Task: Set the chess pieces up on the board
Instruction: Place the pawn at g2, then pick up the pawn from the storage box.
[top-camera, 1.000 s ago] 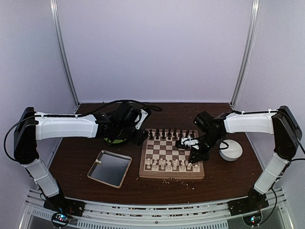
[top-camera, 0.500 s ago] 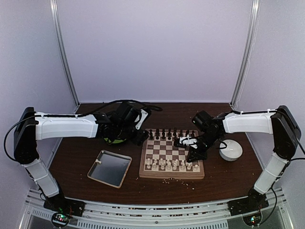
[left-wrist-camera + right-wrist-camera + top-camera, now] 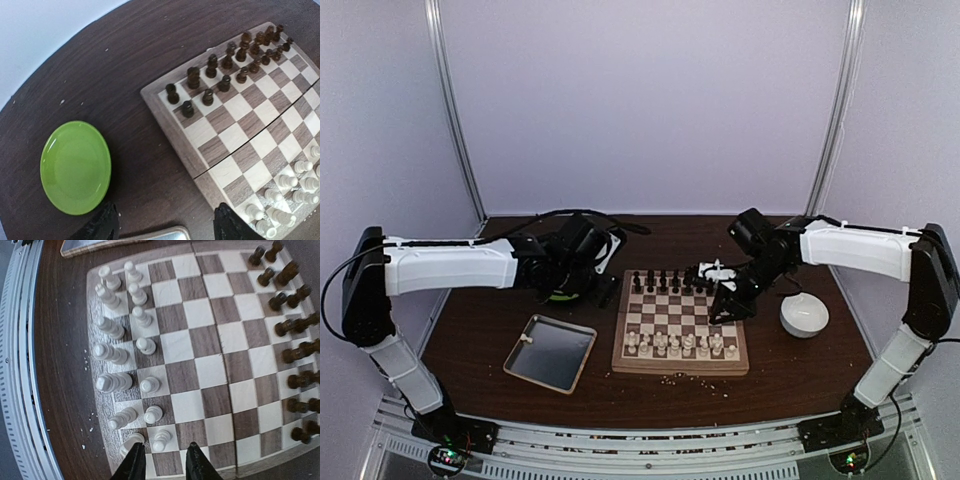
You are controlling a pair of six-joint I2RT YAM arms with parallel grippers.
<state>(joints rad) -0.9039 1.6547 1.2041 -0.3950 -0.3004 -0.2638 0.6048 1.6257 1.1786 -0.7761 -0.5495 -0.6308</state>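
Note:
The board (image 3: 680,368) lies mid-table. Dark chess pieces (image 3: 675,281) fill its two far rows, and cream-white ones (image 3: 680,345) fill its two near rows but for one empty square at the right end. My right gripper (image 3: 728,305) hovers over the board's right side. In the right wrist view its fingers (image 3: 134,464) stand a little apart, so the right gripper (image 3: 165,462) is open and empty, and a white pawn (image 3: 161,440) stands on its square just beyond the tips. My left gripper (image 3: 167,230) is wide open and empty over bare table off the board's left edge (image 3: 175,140).
A green plate (image 3: 75,167) sits left of the board, partly under my left arm. The silver tray (image 3: 550,352) lies at the near left. A white round dish (image 3: 804,315) stands right of the board. Pale crumbs (image 3: 695,378) dot the table along the board's near edge.
My right gripper has parted its jaws and drawn back from the near right white pieces toward the board's far right. The left arm has barely shifted.

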